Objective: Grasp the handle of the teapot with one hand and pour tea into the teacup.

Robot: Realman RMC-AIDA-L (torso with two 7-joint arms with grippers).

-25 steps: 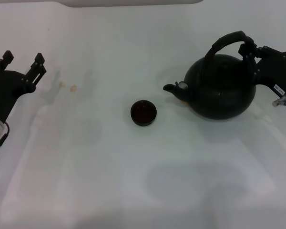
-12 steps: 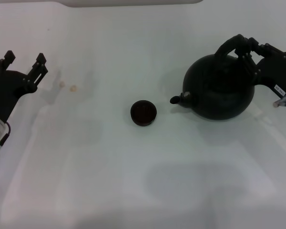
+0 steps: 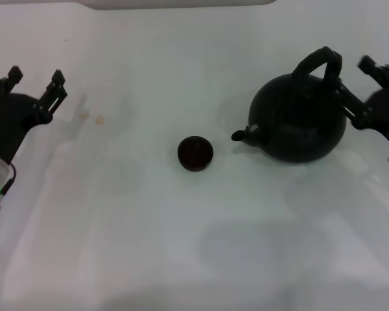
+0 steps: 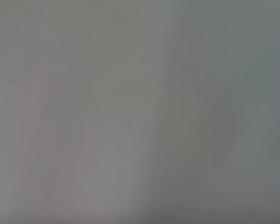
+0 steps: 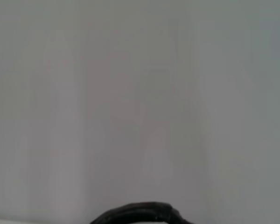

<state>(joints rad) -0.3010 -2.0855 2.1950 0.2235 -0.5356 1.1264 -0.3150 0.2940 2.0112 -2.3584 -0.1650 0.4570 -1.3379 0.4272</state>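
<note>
Two grippers, one pot: right gripper (image 3: 358, 87), fingers spread and gripping nothing, sits just beside the handle (image 3: 318, 63) at its 3 o'clock. Teapot (image 3: 298, 120) stands upright on the desk (image 3: 181, 246), spout toward 9 o'clock, facing the teacup (image 3: 195, 153); path unobstructed. Left gripper (image 3: 32, 84), fingers spread, parked far off.
</note>
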